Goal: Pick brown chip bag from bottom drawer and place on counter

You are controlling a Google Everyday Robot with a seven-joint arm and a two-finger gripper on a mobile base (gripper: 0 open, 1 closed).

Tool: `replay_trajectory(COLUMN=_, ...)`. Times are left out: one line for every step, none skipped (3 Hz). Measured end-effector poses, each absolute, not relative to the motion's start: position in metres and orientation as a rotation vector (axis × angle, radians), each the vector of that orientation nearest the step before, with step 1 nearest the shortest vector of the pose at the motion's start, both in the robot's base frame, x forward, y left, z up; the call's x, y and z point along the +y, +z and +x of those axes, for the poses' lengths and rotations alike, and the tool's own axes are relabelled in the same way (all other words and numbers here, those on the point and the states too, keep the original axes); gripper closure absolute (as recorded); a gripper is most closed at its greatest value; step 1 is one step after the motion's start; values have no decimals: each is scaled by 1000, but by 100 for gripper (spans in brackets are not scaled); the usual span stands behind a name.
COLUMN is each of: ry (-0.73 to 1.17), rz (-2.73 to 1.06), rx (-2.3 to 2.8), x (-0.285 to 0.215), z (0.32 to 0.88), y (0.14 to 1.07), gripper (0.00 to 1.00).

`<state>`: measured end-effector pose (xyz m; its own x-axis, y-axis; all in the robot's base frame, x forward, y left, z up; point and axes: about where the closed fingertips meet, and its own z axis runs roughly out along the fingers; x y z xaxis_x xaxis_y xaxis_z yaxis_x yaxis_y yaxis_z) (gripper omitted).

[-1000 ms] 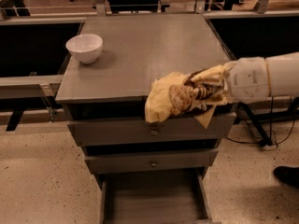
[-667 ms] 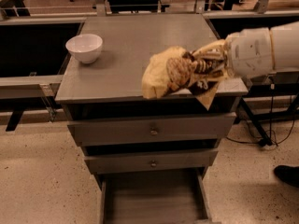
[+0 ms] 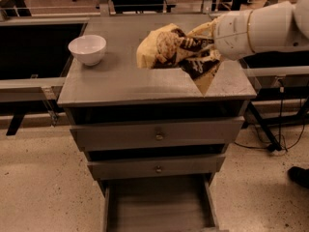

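Now: pincer, upper right of frame, clamps brown chip bag by one end; bag hangs above tabletop, right of centre, apart from white bowl upper left, so room to set down; bottom drawer, bottom centre, open.

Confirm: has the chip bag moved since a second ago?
Yes. Held in the gripper, the brown chip bag moved back over the counter, away from its front edge.
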<state>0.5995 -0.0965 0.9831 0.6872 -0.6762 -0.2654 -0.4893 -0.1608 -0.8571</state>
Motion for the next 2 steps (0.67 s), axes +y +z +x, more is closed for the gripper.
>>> replay_trajectory(ry=-268, rz=-1709, rx=1008, x=-82, z=644, y=987, gripper=100)
replay_trajectory(ry=-220, rz=-1654, rx=1023, x=-64, z=683, y=984, gripper=85)
